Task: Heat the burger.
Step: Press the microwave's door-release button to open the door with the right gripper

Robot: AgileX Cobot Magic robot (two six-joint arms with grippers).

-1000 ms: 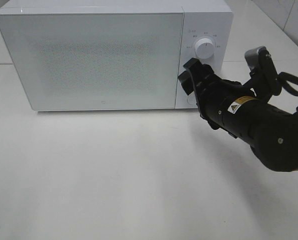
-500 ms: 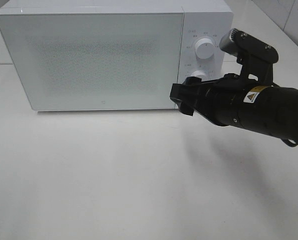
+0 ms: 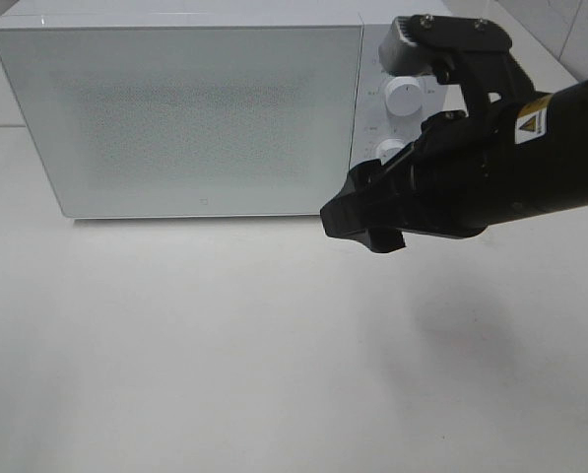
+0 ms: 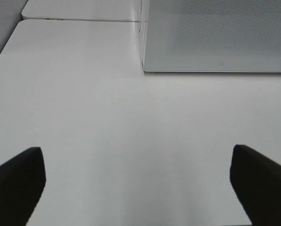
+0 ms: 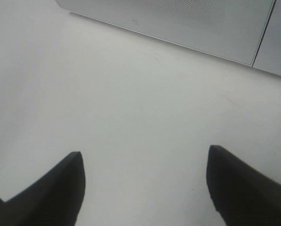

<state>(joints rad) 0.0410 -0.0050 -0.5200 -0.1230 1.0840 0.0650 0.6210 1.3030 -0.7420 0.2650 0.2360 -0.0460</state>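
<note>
White table (image 3: 175,345), microwave (image 3: 175,108) at the back w/ door (image 3: 175,118) closed. R arm (image 3: 530,158) reaches across in front of the ctrl panel, partly covering the lower knob (image 3: 391,150); top knob (image 3: 403,96) is in clear view. R gripper (image 5: 144,153) is above bare table just in front of the microwave, jaws apart, nothing between them. L gripper (image 4: 136,150) is spread wide over bare table, empty. Burger not visible in any view, so can't tell where it is.

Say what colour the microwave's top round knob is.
White top round knob; exterior high view shows it best.
</note>
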